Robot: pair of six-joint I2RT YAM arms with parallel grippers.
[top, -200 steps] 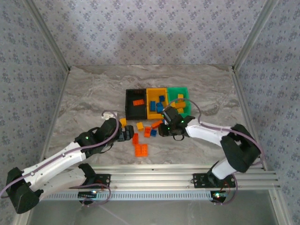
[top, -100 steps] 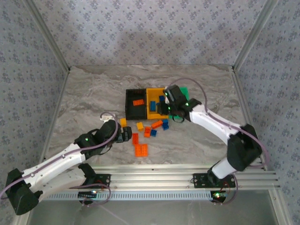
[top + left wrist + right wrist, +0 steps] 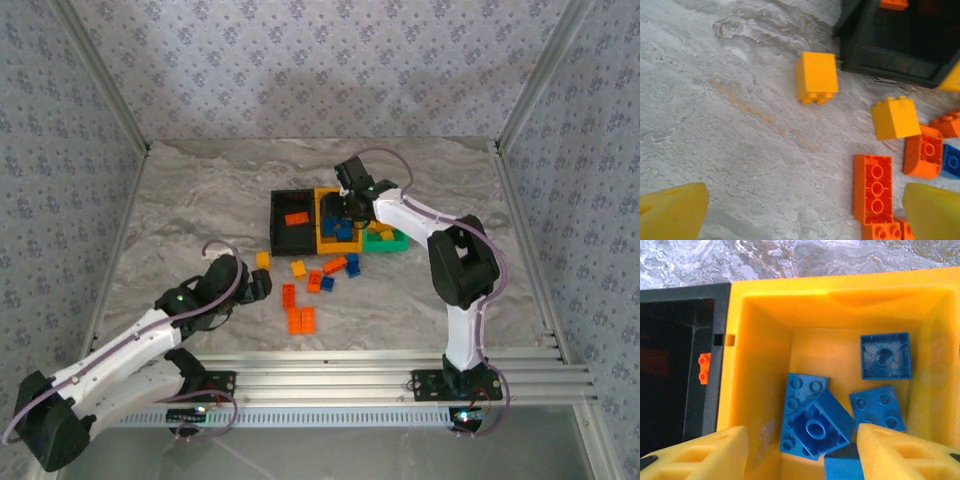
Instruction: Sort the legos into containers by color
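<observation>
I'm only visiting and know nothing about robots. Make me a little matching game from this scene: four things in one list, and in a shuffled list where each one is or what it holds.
Things:
1. black bin
2. yellow-orange bin
3. left end effector
4. right end effector

Descriptions:
A. hangs open over the yellow-orange bin
B. holds one orange-red brick
C. hangs open over loose bricks on the table
D. holds blue bricks

Pairs: 1-B, 2-D, 3-C, 4-A.
</observation>
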